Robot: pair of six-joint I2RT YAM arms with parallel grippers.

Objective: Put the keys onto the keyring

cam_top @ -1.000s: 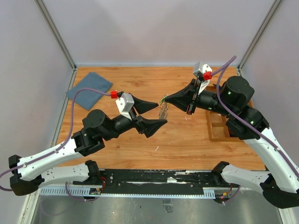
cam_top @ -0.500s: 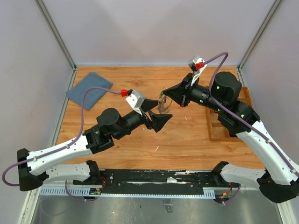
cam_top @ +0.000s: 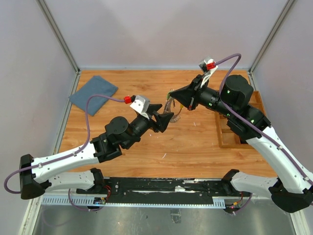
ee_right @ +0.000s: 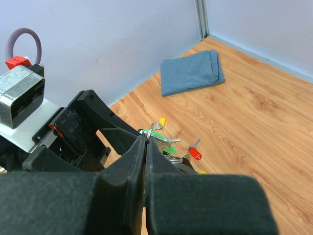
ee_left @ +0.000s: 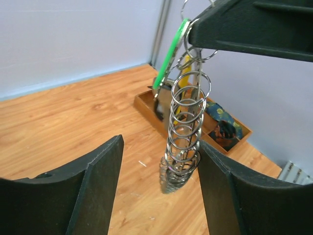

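Two grippers faced each other aloft: we judged the half-open, empty left gripper [cam_top: 166, 115] should close gently (no tugging) on the keyring [ee_left: 185, 128], which the right gripper [ee_right: 146, 140] pinched tight at the tray's [cam_top: 221, 145] nine o'clock.

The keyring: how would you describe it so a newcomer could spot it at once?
Look above the middle of the brown wooden table. From the shut black right gripper hangs a chain of silver wire rings with a green tag, the only thing dangling in mid-air.
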